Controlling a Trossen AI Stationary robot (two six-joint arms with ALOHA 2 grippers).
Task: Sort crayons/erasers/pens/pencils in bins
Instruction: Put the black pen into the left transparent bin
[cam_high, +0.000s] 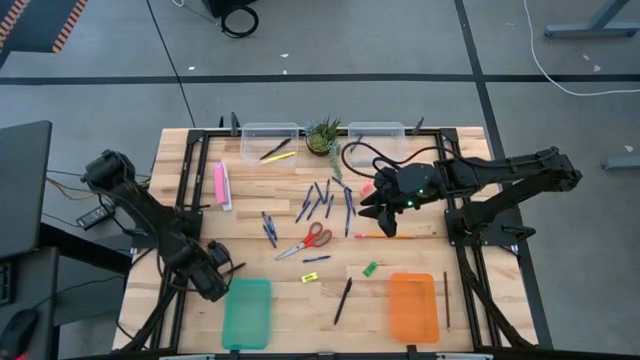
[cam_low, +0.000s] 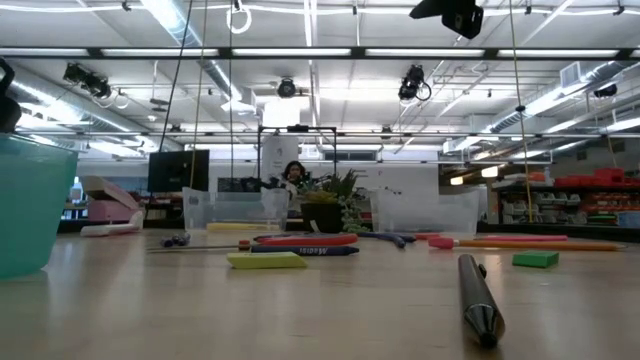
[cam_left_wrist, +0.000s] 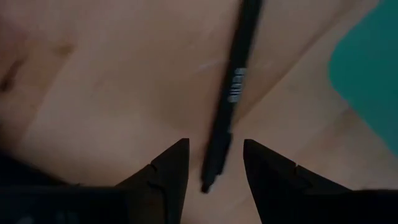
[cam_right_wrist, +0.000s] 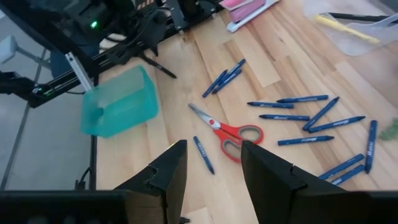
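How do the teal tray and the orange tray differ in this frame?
The teal tray lies at the near-left of the table, right beside the left gripper; the orange tray lies near-right, with no gripper close, as the right gripper hovers farther back. They differ in colour. Both are flat, rectangular and, seen from above, appear to hold nothing.

Both arms were matte black, built from chunky jointed segments. The left arm (cam_high: 150, 215) had a rounded bulky shoulder housing and a thick boxy wrist block. The right arm (cam_high: 500, 180) showed a small green indicator light on its wrist housing, with thin black cables looping off it. Left gripper (cam_left_wrist: 214, 174) fingers were dark, wedge-shaped, tapering to blunt angular tips with faceted flat faces. Right gripper (cam_right_wrist: 213, 171) fingers looked the same: black, angular, stepped along the outer edges.
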